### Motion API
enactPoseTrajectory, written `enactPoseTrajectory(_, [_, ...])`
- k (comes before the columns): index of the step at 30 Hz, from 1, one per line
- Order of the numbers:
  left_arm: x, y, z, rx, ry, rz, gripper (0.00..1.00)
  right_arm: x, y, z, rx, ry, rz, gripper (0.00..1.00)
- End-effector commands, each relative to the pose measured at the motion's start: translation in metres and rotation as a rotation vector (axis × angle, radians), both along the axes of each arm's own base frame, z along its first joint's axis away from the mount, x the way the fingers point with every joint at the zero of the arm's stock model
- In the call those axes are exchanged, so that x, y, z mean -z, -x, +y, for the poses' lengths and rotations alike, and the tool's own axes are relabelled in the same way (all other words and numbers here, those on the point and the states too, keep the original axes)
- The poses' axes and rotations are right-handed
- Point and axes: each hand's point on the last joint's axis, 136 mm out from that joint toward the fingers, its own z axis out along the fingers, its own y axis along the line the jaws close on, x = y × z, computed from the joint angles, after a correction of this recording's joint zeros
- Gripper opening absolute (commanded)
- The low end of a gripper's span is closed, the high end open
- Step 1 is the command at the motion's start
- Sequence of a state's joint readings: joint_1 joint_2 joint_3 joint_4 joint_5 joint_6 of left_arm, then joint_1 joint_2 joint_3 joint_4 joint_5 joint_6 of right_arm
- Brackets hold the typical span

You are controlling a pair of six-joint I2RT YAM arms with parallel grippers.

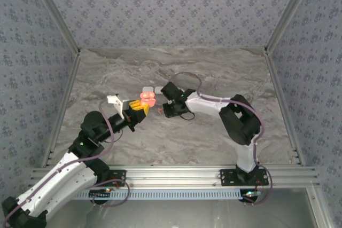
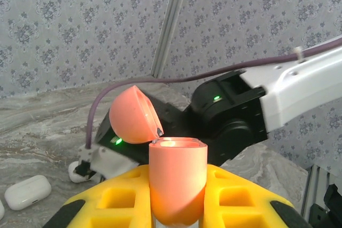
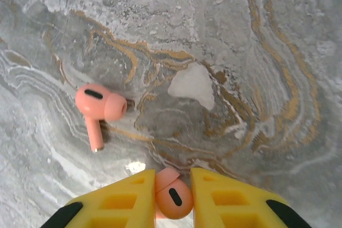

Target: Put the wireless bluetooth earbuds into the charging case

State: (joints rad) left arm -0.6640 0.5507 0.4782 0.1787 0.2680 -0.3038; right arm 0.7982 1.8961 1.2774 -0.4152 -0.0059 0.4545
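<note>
Right gripper (image 3: 173,184) around earbud (image 3: 174,198), head outward

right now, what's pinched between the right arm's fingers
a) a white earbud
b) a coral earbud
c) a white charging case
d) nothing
B: the right wrist view shows a coral earbud clamped between the yellow fingers, while a second coral earbud lies loose on the marble table.

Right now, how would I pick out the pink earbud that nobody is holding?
Start at the grey marble table, then find the yellow-tipped right gripper. The loose earbud lies flat on the stone just beyond it, unlike the twin earbud, which is pinched in that gripper.
</note>
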Motion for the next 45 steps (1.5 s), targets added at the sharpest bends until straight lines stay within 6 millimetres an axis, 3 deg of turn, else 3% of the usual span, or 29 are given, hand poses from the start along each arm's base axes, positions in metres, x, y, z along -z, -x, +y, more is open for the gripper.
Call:
enactPoseTrajectory(1, [-0.013, 0.004, -0.001, 0.014, 0.029, -0.035, 0.00, -0.059, -0.009, -0.014, -0.023, -0.053, -0.149, 0.23])
enactPoseTrajectory(4, [-0.015, 0.009, -0.007, 0.062, 0.034, -0.039, 0.00, -0.105, -0.006, -0.026, -0.075, -0.112, -0.241, 0.22])
enactPoseTrajectory(5, [-0.015, 0.010, -0.010, 0.078, 0.035, -0.040, 0.00, -0.109, 0.001, -0.035, -0.094, -0.108, -0.259, 0.22])
enactPoseTrajectory(10, [-0.019, 0.015, -0.022, 0.158, 0.055, -0.047, 0.00, -0.189, 0.024, -0.052, -0.248, -0.181, -0.464, 0.22])
enactPoseTrajectory(15, [-0.025, 0.017, -0.035, 0.238, 0.076, -0.044, 0.00, -0.262, 0.057, -0.053, -0.399, -0.289, -0.665, 0.22])
enactPoseTrajectory(20, [-0.031, 0.022, -0.044, 0.304, 0.080, -0.040, 0.00, -0.314, 0.085, -0.044, -0.513, -0.320, -0.819, 0.22])
enactPoseTrajectory(24, [-0.034, 0.025, -0.049, 0.336, 0.076, -0.037, 0.00, -0.321, 0.097, -0.029, -0.596, -0.294, -0.872, 0.22])
enactPoseTrajectory(30, [-0.035, 0.028, -0.049, 0.344, 0.072, -0.039, 0.00, -0.312, 0.099, -0.013, -0.646, -0.269, -0.860, 0.23])
enactPoseTrajectory(45, [-0.037, 0.028, -0.049, 0.341, 0.066, -0.049, 0.00, -0.286, 0.100, -0.003, -0.683, -0.224, -0.795, 0.23])
